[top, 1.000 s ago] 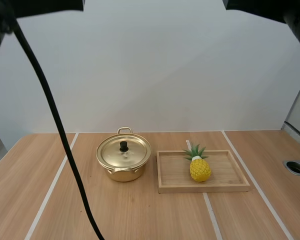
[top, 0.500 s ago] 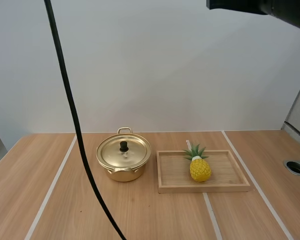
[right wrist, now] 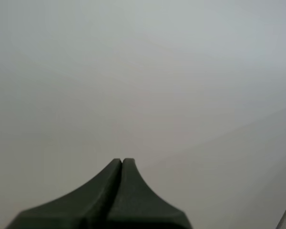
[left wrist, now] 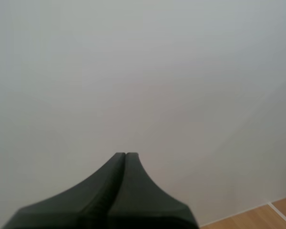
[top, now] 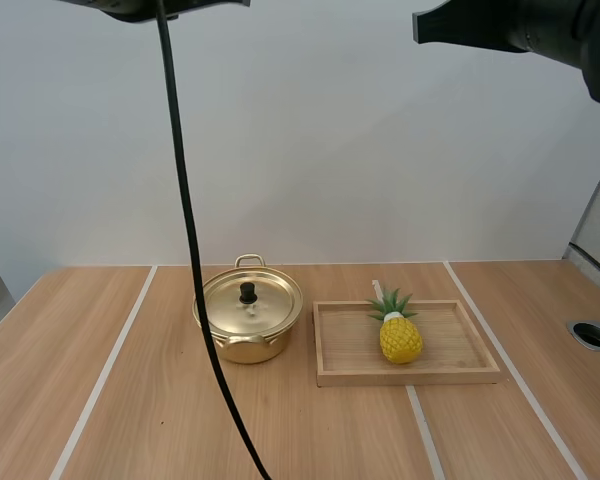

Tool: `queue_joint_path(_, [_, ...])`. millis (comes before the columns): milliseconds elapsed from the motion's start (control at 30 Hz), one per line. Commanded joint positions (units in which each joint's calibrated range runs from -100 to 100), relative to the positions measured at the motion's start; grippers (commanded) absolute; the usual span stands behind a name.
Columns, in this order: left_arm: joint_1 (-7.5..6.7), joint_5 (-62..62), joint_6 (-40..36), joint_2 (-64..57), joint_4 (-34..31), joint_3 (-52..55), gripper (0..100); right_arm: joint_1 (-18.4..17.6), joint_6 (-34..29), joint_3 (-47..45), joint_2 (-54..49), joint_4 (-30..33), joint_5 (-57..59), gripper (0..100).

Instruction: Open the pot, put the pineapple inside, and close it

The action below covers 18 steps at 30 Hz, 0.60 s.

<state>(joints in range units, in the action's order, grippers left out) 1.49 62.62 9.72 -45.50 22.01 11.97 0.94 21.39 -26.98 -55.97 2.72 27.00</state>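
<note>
Up along the top of the high view the left arm (top: 150,8) has come into sight as a dark bar above the pot, where half a second ago it was out of frame, and the right arm (top: 520,30) has dropped a little lower on the right. The pot, tray and pineapple lie exactly where they did a second ago.

Nearest the wrist cameras, the left claw (left wrist: 125,155) has its two fingers pressed together into one dark wedge with nothing between them, pointed at a plain pale wall. The right claw (right wrist: 122,161) is the same: fingers together, holding nothing, facing the same bare wall. Both are raised well clear of the things on the table.

Below them, the wooden table (top: 130,420) runs away from the camera, crossed by pale strips (top: 105,375). Toward the middle of it stands the gold pot (top: 242,345), its lid (top: 265,305) seated on it and the black knob (top: 247,292) at the centre of the lid. One loop handle faces the near side and the other the far side.

Just right of the pot lies the shallow wooden tray (top: 350,345), long side across the table. The yellow pineapple (top: 400,338) rests in it, about midway along and toward the far rim, green leaves pointing to the far side. It is well apart from both claws.

Farther right, near the table's edge, is a round dark hole (top: 592,335). Behind everything rises the white wall (top: 330,150).
</note>
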Motion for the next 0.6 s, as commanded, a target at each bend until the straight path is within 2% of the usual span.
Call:
queue_joint_path(0, [0.04, 1.3, 1.2, 1.5, 1.8, -0.3, 0, 0.3, -0.4, 0.7, -0.4, 0.6, -1.2, 0])
queue_joint_path(400, [0.04, 1.5, 1.2, 1.6, 4.3, -0.3, 2, 0.3, -0.2, 0.7, -0.4, 0.6, 0.2, 0])
queue_joint_path(467, [0.04, 2.3, 1.7, 1.6, 4.3, -0.3, 18, 0.3, -0.2, 0.7, -0.4, 0.6, 0.2, 0])
queue_joint_path(500, [0.04, 3.0, 2.4, 1.6, 4.3, -0.3, 31, 0.3, -0.2, 0.7, -0.4, 0.6, 0.2, 0])
queue_joint_path(567, [0.04, 4.5, 3.8, 1.6, 4.3, -0.3, 68, 0.3, -0.2, 0.7, -0.4, 0.6, 0.4, 0])
